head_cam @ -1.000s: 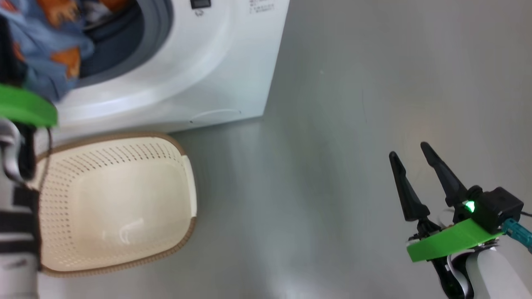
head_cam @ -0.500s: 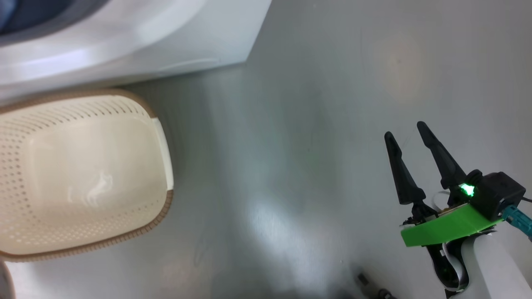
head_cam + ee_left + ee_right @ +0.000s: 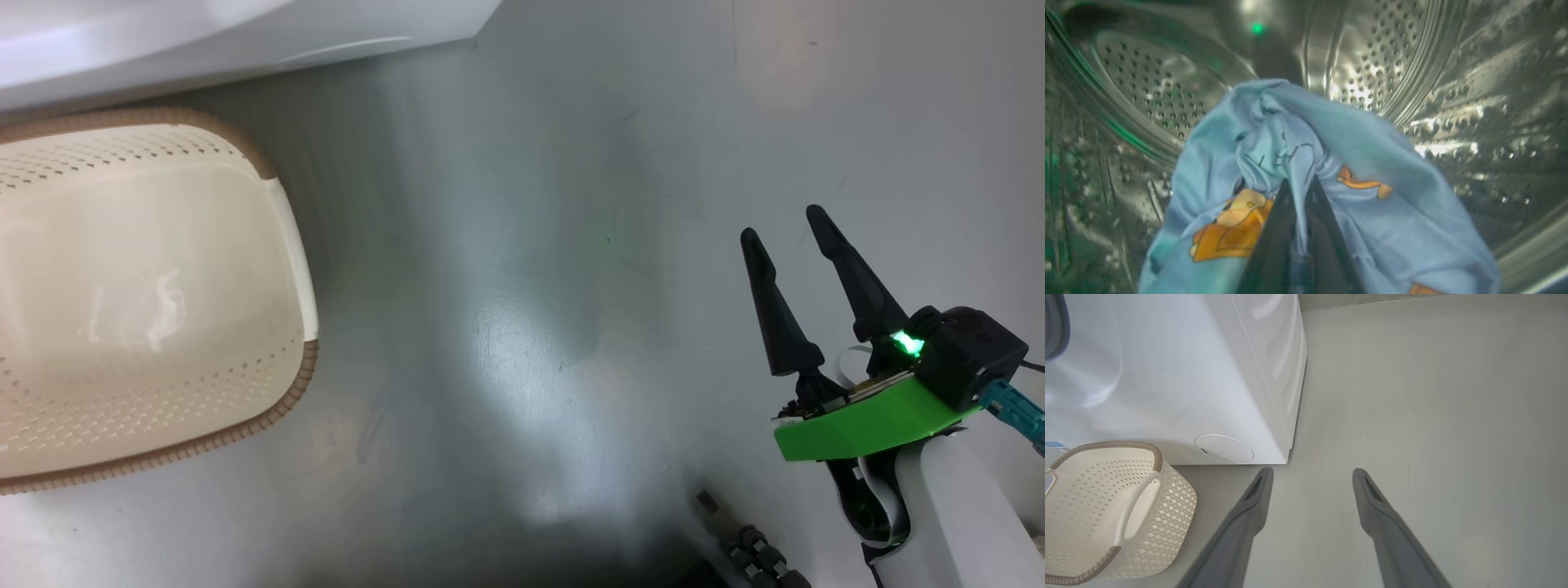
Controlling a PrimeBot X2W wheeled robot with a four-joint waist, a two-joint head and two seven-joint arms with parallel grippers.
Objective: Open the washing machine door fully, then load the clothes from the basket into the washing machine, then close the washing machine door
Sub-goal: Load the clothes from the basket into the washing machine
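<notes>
In the left wrist view my left gripper (image 3: 1299,183) is shut on a light blue garment with orange prints (image 3: 1363,171), one of the clothes, held inside the steel perforated drum (image 3: 1380,61) of the washing machine. The white washing machine (image 3: 1180,375) stands at the left in the right wrist view, and its bottom edge (image 3: 245,33) shows at the top left of the head view. The cream basket (image 3: 147,294) sits on the floor before it, with nothing inside; its handle side (image 3: 1106,506) faces the right wrist camera. My right gripper (image 3: 782,224) hangs open over bare floor. The door is out of view.
Grey floor (image 3: 531,286) spreads between the basket and my right arm. A round white flap (image 3: 1224,449) sits low on the machine's front. Dark parts of my own base (image 3: 751,555) show at the head view's bottom edge.
The head camera has tilted down and swung, so the machine and basket slid up and left in view. The left arm and blue garment left that view. The right gripper stays open.
</notes>
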